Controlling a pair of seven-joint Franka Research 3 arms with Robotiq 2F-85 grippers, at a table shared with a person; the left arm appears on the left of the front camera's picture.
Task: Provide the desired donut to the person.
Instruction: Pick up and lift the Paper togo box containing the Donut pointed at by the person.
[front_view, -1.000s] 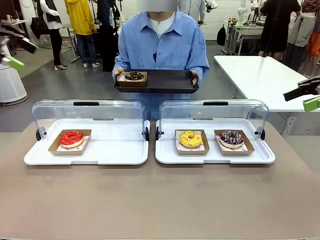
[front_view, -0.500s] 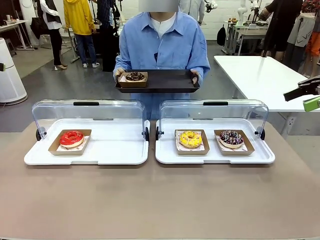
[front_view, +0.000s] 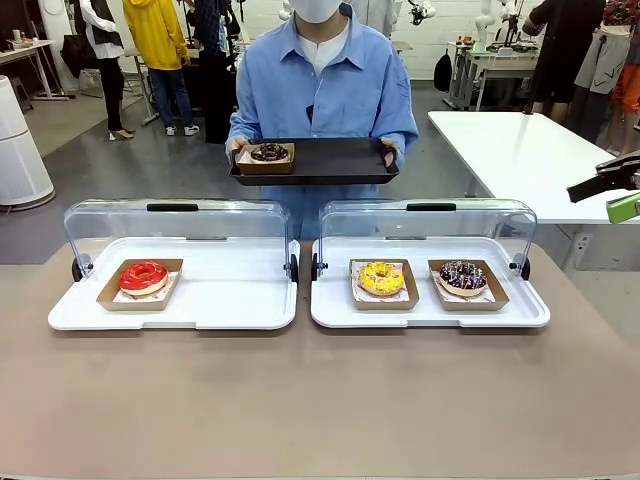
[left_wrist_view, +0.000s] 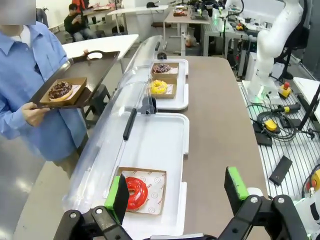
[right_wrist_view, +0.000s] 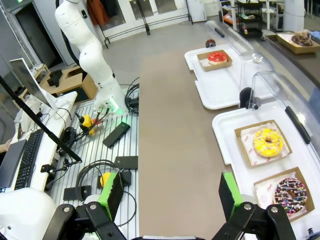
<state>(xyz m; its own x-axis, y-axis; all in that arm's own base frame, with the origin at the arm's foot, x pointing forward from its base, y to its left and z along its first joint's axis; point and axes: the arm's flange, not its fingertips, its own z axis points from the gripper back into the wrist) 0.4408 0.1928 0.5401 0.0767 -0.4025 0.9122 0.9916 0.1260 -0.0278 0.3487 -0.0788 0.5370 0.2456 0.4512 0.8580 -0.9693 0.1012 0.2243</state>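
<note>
Both hands hang spread and empty: the left hand (left_wrist_view: 175, 191) nearest the red donut (left_wrist_view: 136, 193), the right hand (right_wrist_view: 169, 193) nearest the sprinkled donut (right_wrist_view: 291, 192). A chocolate donut (front_view: 269, 152) sits on the tray (front_view: 345, 162) the person (front_view: 325, 95) holds, beyond the bench (front_view: 320, 400).

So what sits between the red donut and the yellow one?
Front view: past the red donut comes bare left tray, a thin strip of table, then the right tray's rim before the yellow donut.

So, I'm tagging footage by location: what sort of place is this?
Probably a robotics lab mocked up as a donut counter: a white robot arm, worktables behind the person, donuts in lidded trays.
</note>
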